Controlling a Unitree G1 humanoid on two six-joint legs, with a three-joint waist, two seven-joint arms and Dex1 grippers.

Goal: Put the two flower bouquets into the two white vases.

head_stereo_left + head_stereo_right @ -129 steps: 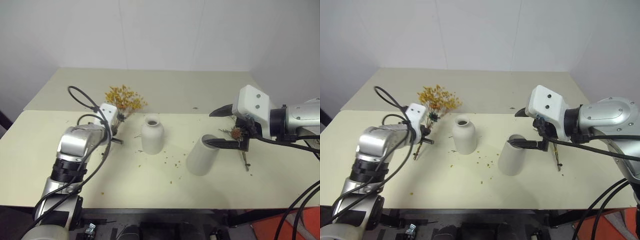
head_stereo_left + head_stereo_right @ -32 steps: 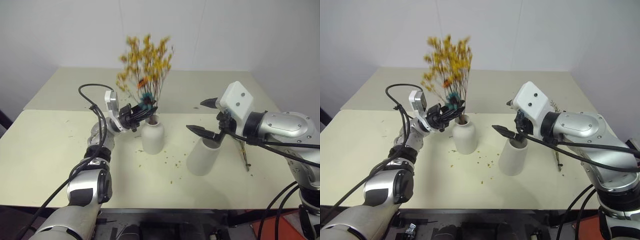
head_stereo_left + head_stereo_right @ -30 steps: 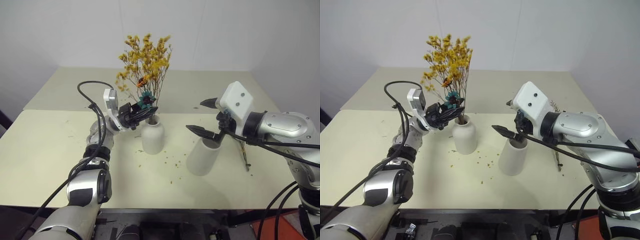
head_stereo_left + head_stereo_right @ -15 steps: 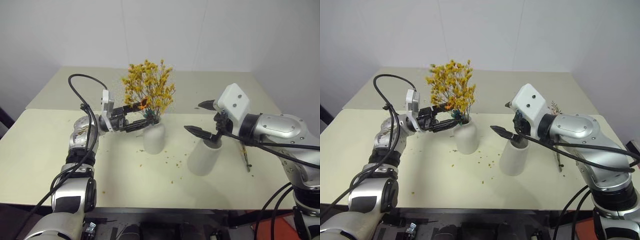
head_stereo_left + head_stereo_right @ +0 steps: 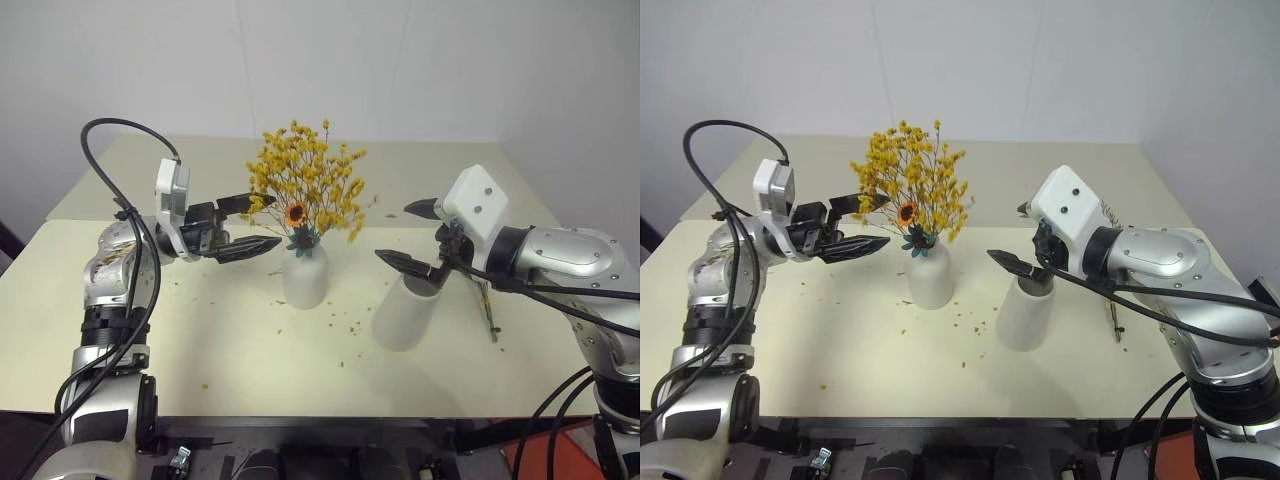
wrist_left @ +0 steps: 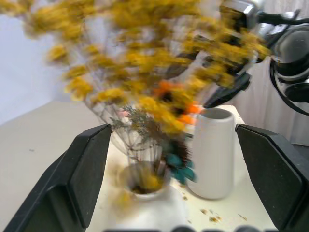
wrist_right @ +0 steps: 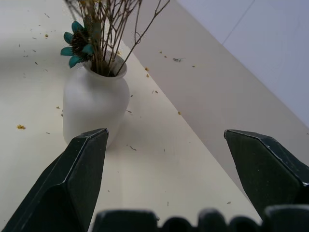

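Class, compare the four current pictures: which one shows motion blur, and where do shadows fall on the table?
Left wrist view: the yellow bouquet is smeared by blur, while the cylinder vase stays fairly crisp. Right wrist view: sharp, with the bottle vase casting a soft shadow. Left eye view: even light, faint shadows on the table beside both vases.

Cyl vase [image 5: 403, 314] mouth blocked by R end effector [image 5: 415, 236].

You have the large bouquet [image 5: 305, 195] standing in the bottle-shaped vase [image 5: 305, 276] mid-table [image 5: 200, 330]. Right of it and slightly nearer stands the cylinder vase [image 5: 404, 315]. The smaller bouquet [image 5: 488, 305] lies on the table right of the cylinder.
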